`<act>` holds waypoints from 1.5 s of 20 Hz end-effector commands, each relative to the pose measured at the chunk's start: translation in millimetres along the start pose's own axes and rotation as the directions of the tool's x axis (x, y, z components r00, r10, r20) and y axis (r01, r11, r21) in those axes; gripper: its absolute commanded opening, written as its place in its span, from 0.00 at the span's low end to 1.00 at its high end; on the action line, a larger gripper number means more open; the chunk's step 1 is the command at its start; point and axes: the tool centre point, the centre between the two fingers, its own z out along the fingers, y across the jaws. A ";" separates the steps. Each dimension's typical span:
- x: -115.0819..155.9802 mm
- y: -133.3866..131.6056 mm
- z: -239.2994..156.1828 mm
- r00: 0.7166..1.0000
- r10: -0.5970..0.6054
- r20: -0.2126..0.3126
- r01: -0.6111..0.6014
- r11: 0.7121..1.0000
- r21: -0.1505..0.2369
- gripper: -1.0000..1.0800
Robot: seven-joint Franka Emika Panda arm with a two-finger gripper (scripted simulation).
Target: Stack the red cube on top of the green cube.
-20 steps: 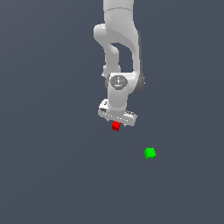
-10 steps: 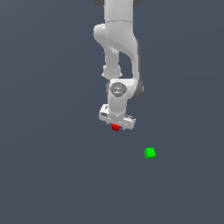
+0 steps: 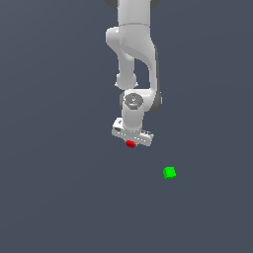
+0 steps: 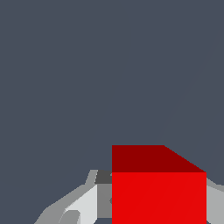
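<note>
The red cube sits on the grey floor, mostly covered by my gripper, which stands straight above it. In the wrist view the red cube fills the space between my fingers. One finger lies against each side of it with no gap showing, so the gripper is shut on it. The green cube lies alone on the floor, towards the exterior view's right and nearer the camera than the gripper. It is not in the wrist view.
A plain dark grey floor extends all around. The white arm rises behind the gripper.
The gripper has come down over the red cube, which now shows only as a small red sliver below the hand. Neither cube has moved.
</note>
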 end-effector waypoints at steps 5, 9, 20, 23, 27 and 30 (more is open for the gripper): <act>0.1 0.6 -4.1 1.000 0.001 0.000 -0.001 1.000 -0.001 0.00; -0.3 0.8 -16.9 1.000 0.001 0.000 -0.001 1.000 -0.001 0.00; -1.0 1.1 -80.9 1.000 0.001 0.000 -0.001 1.000 0.000 0.00; -0.7 1.2 -91.1 1.000 0.001 0.000 -0.001 1.000 0.000 0.00; -0.5 1.2 -96.1 1.000 0.001 0.000 -0.001 1.000 0.000 0.00; 0.0 0.1 -94.3 1.000 0.001 -0.001 -0.001 1.000 0.000 0.00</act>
